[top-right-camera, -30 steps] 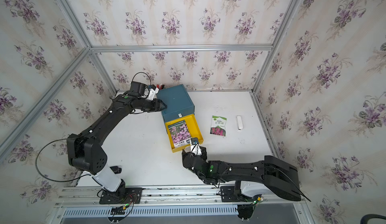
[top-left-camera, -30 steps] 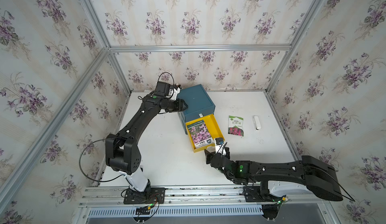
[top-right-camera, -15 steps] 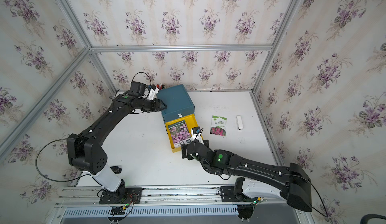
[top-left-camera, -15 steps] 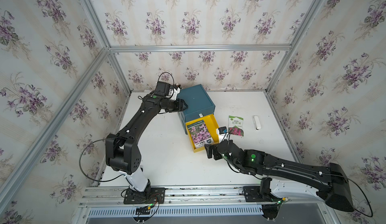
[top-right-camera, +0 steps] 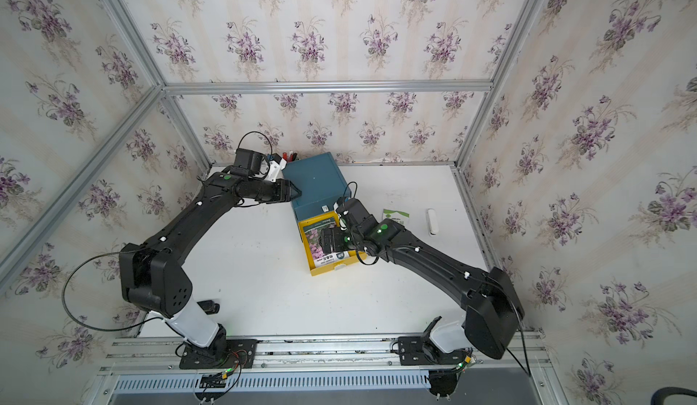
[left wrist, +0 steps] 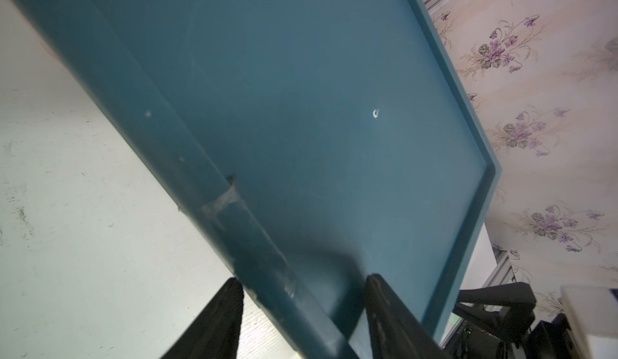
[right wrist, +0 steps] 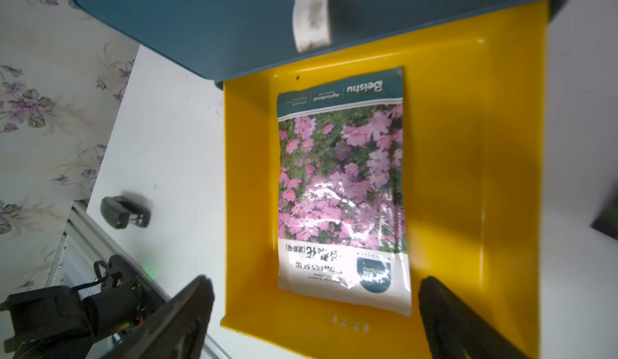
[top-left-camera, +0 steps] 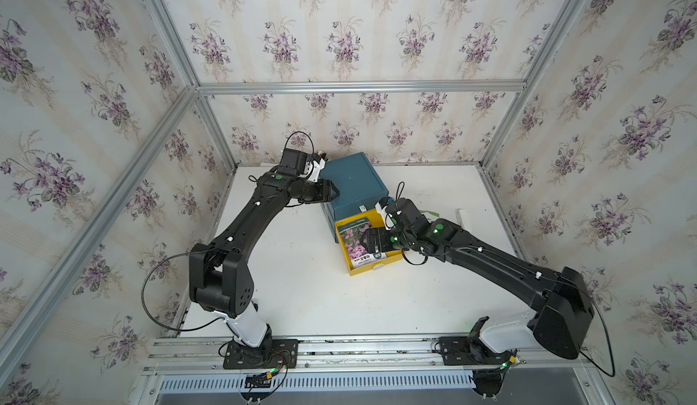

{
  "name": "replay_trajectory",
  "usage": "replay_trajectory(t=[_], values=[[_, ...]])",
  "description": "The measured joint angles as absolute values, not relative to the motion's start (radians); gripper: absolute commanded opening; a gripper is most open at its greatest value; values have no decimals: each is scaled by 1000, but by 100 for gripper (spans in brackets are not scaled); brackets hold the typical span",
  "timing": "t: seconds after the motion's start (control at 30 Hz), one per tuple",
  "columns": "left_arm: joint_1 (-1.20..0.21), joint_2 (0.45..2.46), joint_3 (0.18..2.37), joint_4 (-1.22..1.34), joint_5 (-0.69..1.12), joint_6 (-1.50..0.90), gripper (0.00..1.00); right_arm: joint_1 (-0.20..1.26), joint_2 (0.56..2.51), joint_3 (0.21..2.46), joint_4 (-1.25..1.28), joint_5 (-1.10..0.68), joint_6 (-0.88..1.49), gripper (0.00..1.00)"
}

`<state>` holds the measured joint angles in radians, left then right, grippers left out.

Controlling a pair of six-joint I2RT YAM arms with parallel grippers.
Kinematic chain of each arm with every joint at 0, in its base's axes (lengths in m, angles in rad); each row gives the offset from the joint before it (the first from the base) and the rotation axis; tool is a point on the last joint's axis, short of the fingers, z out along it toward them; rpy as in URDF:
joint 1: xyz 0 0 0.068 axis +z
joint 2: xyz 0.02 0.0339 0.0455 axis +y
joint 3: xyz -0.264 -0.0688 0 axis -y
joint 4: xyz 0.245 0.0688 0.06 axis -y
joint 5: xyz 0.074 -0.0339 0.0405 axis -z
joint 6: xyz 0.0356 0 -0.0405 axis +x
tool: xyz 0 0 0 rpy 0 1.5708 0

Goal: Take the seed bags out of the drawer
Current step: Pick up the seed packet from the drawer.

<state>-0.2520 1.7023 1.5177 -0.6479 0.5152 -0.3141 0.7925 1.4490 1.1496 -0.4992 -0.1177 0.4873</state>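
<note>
Just changed: a second ago the right hand [right wrist: 312, 287] was low over the bench in front of the drawer. Now it hangs over the yellow drawer [right wrist: 451, 140], jaws spread wide and empty.
Unchanged: the left hand [left wrist: 302, 280] stays clamped narrow on the top rim of the blue cabinet [top-left-camera: 352, 180], and the drawer is as far out as before.
Meaning: judged from this, the right hand is lining up to pick the next bag; no grasp has begun.
Seed bag in drawer [right wrist: 341, 180]: lies flat on the drawer floor, pink flower print up, white end toward the drawer front, between the spread fingers in the right wrist view.
Seed bag on bench [top-right-camera: 396, 216]: already out, lying just beside the drawer toward the bench's right edge, half hidden by the right arm.
Third bag: not visible; whether it lies under the one in the drawer I cannot tell.
Nearby: a white stick-like piece [top-right-camera: 433, 222] near the right edge; a small black object [top-right-camera: 209, 306] near the front left corner.
In the way: the drawer walls look close for such wide jaws, so a finger may catch one; a flat glossy packet gives little edge to pinch.
</note>
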Motion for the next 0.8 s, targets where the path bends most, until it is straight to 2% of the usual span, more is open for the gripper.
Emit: replay_trajectory(t=[0.33,0.8], values=[[-252,1705,1526,-655,515,-314,61,732,1573,1214,-545,-147,440,84],[-252,1704,1525,-657,515,-307,61,719,1659,1220,-465,-130,414,67]])
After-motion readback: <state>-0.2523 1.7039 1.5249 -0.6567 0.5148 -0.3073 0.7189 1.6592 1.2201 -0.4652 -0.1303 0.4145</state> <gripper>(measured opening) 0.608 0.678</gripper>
